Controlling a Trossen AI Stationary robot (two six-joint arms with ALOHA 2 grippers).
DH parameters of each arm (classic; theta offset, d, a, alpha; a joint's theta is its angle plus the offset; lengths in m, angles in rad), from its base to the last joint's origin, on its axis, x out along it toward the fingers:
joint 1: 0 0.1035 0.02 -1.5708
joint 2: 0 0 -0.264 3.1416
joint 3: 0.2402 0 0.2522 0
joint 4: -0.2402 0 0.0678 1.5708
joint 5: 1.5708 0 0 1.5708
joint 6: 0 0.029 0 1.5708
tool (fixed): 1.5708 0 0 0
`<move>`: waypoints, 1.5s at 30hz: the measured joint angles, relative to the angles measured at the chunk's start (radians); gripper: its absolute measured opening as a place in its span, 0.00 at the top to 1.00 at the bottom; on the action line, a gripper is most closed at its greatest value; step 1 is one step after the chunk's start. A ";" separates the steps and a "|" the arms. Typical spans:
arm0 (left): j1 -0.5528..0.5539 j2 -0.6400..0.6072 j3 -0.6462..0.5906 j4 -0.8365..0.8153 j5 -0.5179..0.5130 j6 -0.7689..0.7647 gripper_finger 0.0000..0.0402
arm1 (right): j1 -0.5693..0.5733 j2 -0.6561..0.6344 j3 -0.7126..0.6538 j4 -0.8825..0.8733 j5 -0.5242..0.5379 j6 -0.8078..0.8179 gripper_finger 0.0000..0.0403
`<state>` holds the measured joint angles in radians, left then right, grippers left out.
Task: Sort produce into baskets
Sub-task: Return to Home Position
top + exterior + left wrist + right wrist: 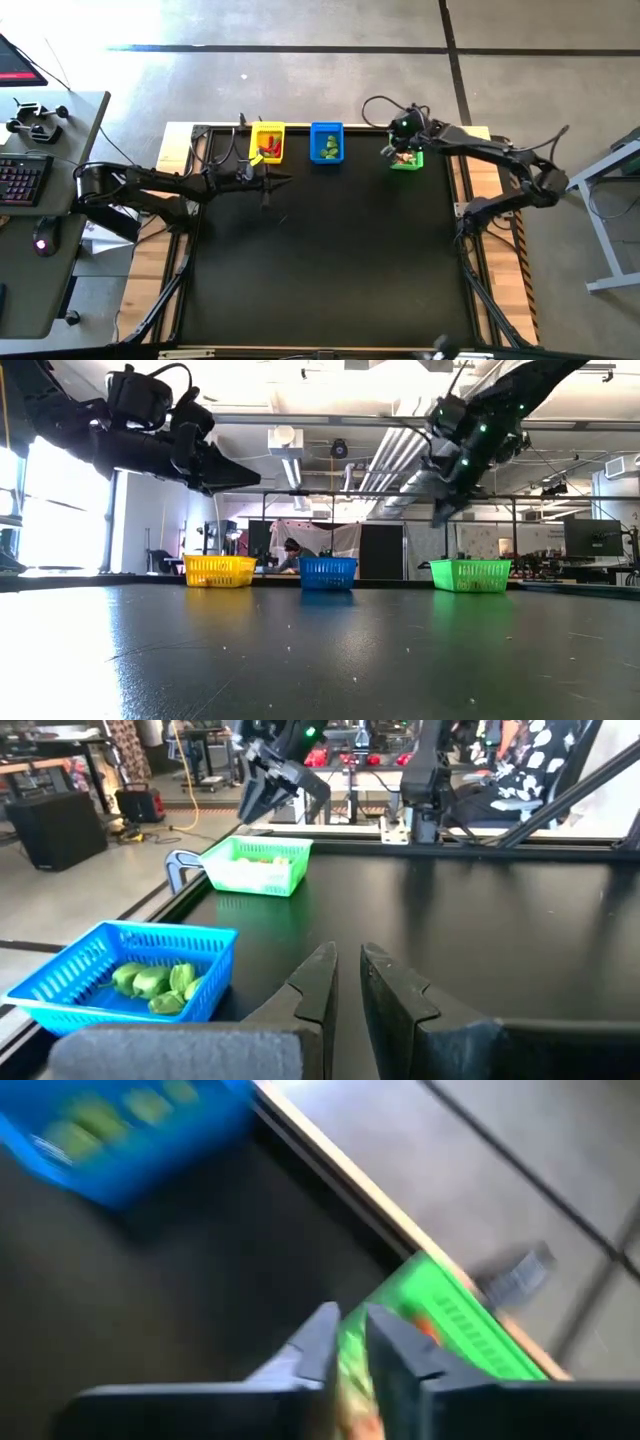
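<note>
Produce (250, 861) in green basket (256, 881) — below right end effector (441, 515) | left end effector (346, 955) | both closed

no readable text, labels or numbers (none anywhere).

Blur smeared the blue basket (120, 1130), cut off at upper left, and the green basket (462, 1320) at lower right. From above, the right claw (403, 150) hid part of that basket's tiny produce (406, 160).

Strong daylight from a window (55, 510) washes pale glare across the glossy black surface (300, 650) in the low view.
</note>
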<state>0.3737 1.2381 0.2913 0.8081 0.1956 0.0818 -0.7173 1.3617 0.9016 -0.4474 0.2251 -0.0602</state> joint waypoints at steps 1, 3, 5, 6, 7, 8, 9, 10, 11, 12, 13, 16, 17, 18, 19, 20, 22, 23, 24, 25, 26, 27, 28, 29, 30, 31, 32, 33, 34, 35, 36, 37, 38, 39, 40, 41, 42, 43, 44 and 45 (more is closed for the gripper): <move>0.000 0.000 0.000 0.000 0.003 -0.001 0.92 | 0.022 0.000 -0.002 0.030 -0.006 -0.007 0.88; 0.000 0.000 0.000 0.002 0.005 -0.002 0.92 | 0.065 0.000 -0.032 0.148 -0.037 -0.024 0.97; 0.000 -0.001 0.000 0.004 0.006 -0.010 0.92 | 0.102 0.000 -0.081 0.282 -0.098 -0.028 0.98; 0.000 -0.004 0.000 0.003 0.009 -0.017 0.92 | 0.118 0.000 -0.106 0.348 -0.131 -0.027 0.97; 0.000 -0.007 0.000 0.003 0.013 -0.021 0.92 | 0.134 0.000 -0.134 0.414 -0.159 -0.026 0.96; 0.000 -0.009 0.000 0.003 0.015 -0.021 0.92 | 0.151 0.000 -0.166 0.476 -0.180 -0.020 0.96; 0.000 -0.011 0.000 0.000 0.024 -0.021 0.92 | 0.167 0.000 -0.196 0.524 -0.198 -0.008 0.96; 0.000 -0.013 0.000 -0.001 0.039 -0.021 0.92 | 0.179 -0.002 -0.228 0.565 -0.217 0.003 0.96; 0.000 -0.015 0.000 0.000 0.052 -0.020 0.92 | 0.190 -0.005 -0.257 0.605 -0.234 0.013 0.97; 0.000 -0.016 0.000 0.000 0.062 -0.020 0.92 | 0.203 -0.010 -0.284 0.644 -0.249 0.020 0.98; 0.000 -0.016 0.000 0.000 0.063 -0.022 0.92 | 0.215 -0.021 -0.313 0.680 -0.266 0.027 0.99; 0.000 -0.016 0.000 -0.002 0.063 -0.027 0.92 | 0.250 -0.079 -0.395 0.723 -0.287 0.035 0.99; 0.000 -0.016 -0.003 0.002 0.063 -0.028 0.92 | 0.260 -0.107 -0.419 0.726 -0.287 0.035 1.00; 0.000 -0.016 -0.011 0.010 0.063 -0.028 0.92 | 0.268 -0.142 -0.443 0.728 -0.289 0.038 1.00; 0.000 -0.016 -0.020 0.016 0.063 -0.028 0.92 | 0.277 -0.177 -0.466 0.729 -0.289 0.043 1.00; 0.000 -0.016 -0.030 0.024 0.063 -0.029 0.92 | 0.287 -0.218 -0.489 0.731 -0.289 0.052 1.00; 0.004 -0.021 -0.051 0.042 0.063 -0.041 0.92 | 0.308 -0.300 -0.538 0.735 -0.283 0.061 1.00; 0.007 -0.027 -0.058 0.052 0.062 -0.049 0.92 | 0.317 -0.345 -0.561 0.739 -0.277 0.060 1.00; 0.008 -0.035 -0.066 0.059 0.062 -0.056 0.92 | 0.326 -0.389 -0.585 0.742 -0.269 0.060 1.00; 0.010 -0.048 -0.073 0.059 0.062 -0.063 0.92 | 0.332 -0.433 -0.609 0.743 -0.261 0.061 1.00; 0.013 -0.063 -0.080 0.059 0.062 -0.071 0.92 | 0.338 -0.474 -0.632 0.745 -0.259 0.061 1.00; 0.015 -0.084 -0.090 0.056 0.062 -0.078 0.92 | 0.344 -0.519 -0.657 0.748 -0.256 0.061 1.00; 0.015 -0.106 -0.100 0.057 0.061 -0.085 0.92 | 0.351 -0.560 -0.680 0.754 -0.253 0.064 1.00; 0.016 -0.129 -0.107 0.058 0.061 -0.097 0.92 | 0.355 -0.600 -0.699 0.760 -0.253 0.064 1.00; 0.018 -0.156 -0.119 0.057 0.061 -0.105 0.92 | 0.358 -0.640 -0.719 0.760 -0.256 0.064 1.00; 0.020 -0.183 -0.129 0.047 0.061 -0.117 0.92 | 0.360 -0.676 -0.736 0.761 -0.255 0.064 1.00; 0.023 -0.208 -0.135 0.033 0.061 -0.127 0.92 | 0.360 -0.711 -0.752 0.760 -0.254 0.064 1.00; 0.026 -0.234 -0.142 0.014 0.059 -0.134 0.92 | 0.359 -0.746 -0.766 0.760 -0.254 0.064 1.00; 0.026 -0.259 -0.151 -0.007 0.055 -0.141 0.92 | 0.360 -0.777 -0.779 0.760 -0.254 0.064 1.00; 0.026 -0.282 -0.157 -0.028 0.044 -0.148 0.92 | 0.360 -0.807 -0.790 0.760 -0.254 0.064 1.00; 0.026 -0.305 -0.166 -0.040 0.030 -0.151 0.92 | 0.360 -0.835 -0.803 0.760 -0.255 0.063 1.00; 0.026 -0.328 -0.178 -0.058 0.011 -0.157 0.92 | 0.360 -0.863 -0.816 0.759 -0.256 0.063 1.00; 0.026 -0.349 -0.189 -0.071 -0.001 -0.160 0.92 | 0.359 -0.889 -0.828 0.759 -0.257 0.062 1.00; 0.025 -0.370 -0.201 -0.078 -0.013 -0.168 0.92 | 0.360 -0.917 -0.841 0.757 -0.260 0.062 1.00; 0.025 -0.393 -0.214 -0.091 -0.020 -0.181 0.92 | 0.359 -0.942 -0.852 0.749 -0.260 0.063 1.00; 0.025 -0.414 -0.225 -0.096 -0.022 -0.192 0.92 | 0.359 -0.967 -0.861 0.740 -0.264 0.068 1.00; 0.025 -0.436 -0.236 -0.095 -0.023 -0.204 0.92 | 0.359 -0.992 -0.872 0.735 -0.273 0.079 1.00; 0.025 -0.460 -0.251 -0.095 -0.023 -0.212 0.92 | 0.359 -1.016 -0.885 0.727 -0.284 0.087 1.00; 0.025 -0.483 -0.263 -0.097 -0.023 -0.221 0.92 | 0.359 -1.040 -0.892 0.701 -0.290 0.096 1.00; 0.025 -0.506 -0.274 -0.104 -0.022 -0.231 0.92 | 0.359 -1.063 -0.892 0.675 -0.293 0.106 1.00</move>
<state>0.3988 0.7321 0.0172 0.7042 0.1732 -0.1489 -0.3580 0.2984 0.0101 0.2271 -0.0684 0.0460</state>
